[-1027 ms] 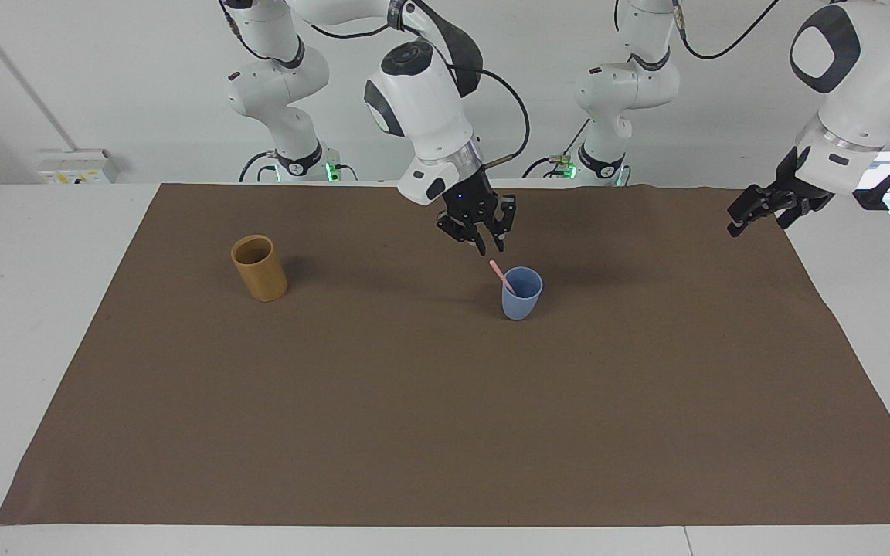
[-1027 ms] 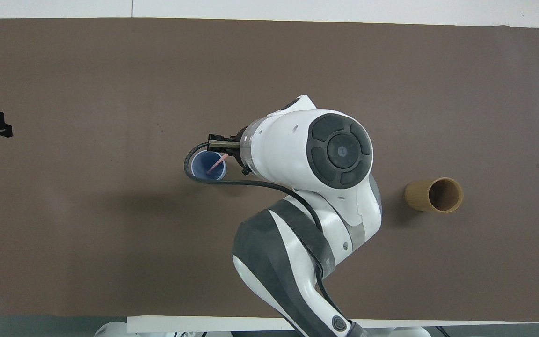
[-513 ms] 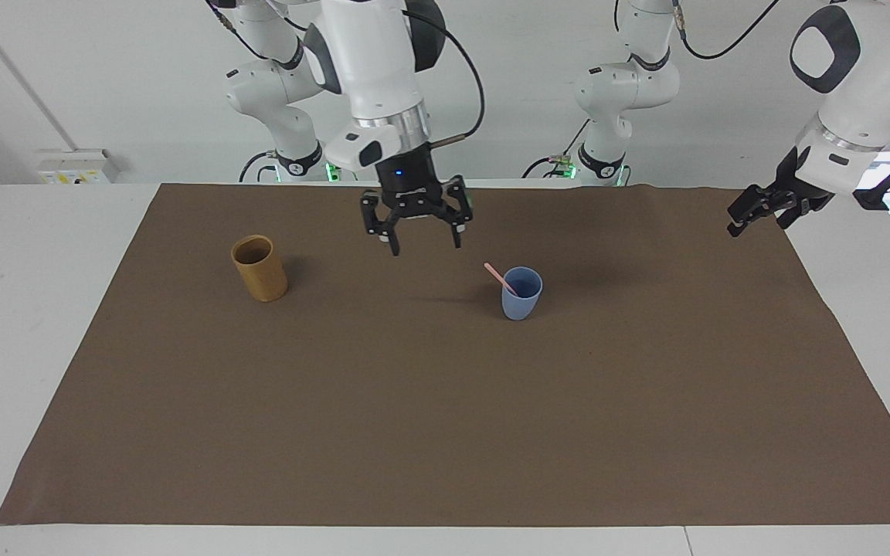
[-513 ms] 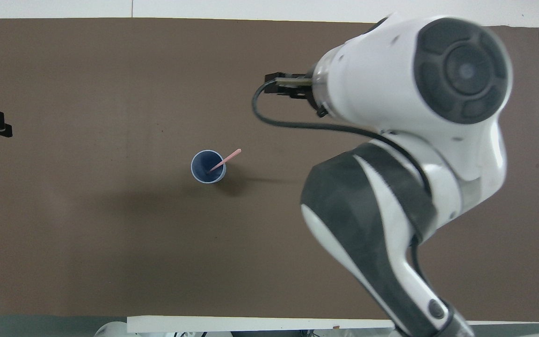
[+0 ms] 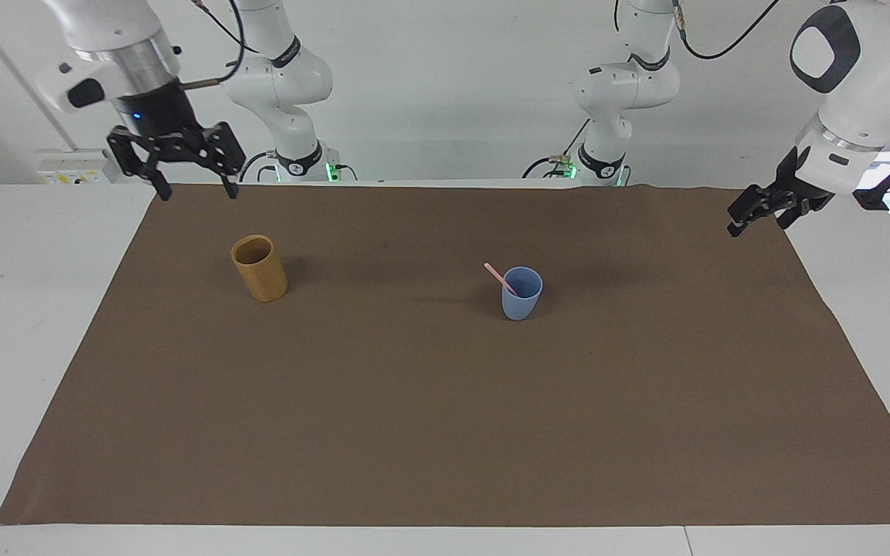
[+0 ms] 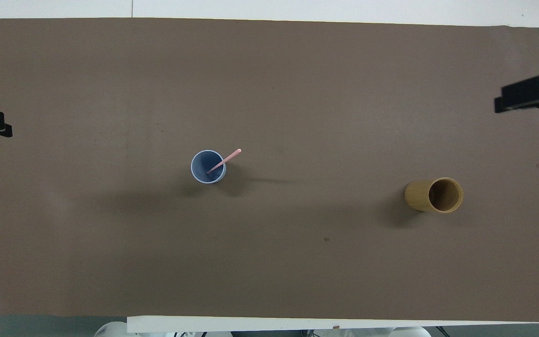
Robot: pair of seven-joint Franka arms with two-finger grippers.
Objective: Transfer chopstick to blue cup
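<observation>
Leaning in the blue cup (image 5: 521,297), the chopstick (image 5: 501,278) rests with its lower end on the cup's floor and its upper end poking out over the rim toward the right arm's end of the table. Only one pink stick is visible (whether a second lies tight against it I cannot tell). It looks light, thin and stiff, likely smooth enough to slide between flat pads, so I would judge the exposed upper part above the rim to be the place to pinch it, across its width. The cup also seems light and could tip or skid if the stick were dragged sideways against its rim.

The tan cup (image 5: 259,269), standing upright toward the right arm's end from the blue cup, shows a dark, empty interior in the overhead view (image 6: 445,194). So the task appears done as far as can be seen.

The right gripper (image 5: 191,188) hangs in the air toward the right arm's end from the blue cup, above the mat's short edge (image 5: 182,189) at that end, fingers spread wide and holding nothing. The left gripper (image 5: 754,216) waits above the mat's edge toward the left arm's end from the blue cup; its fingers are spread wide and holding nothing.
</observation>
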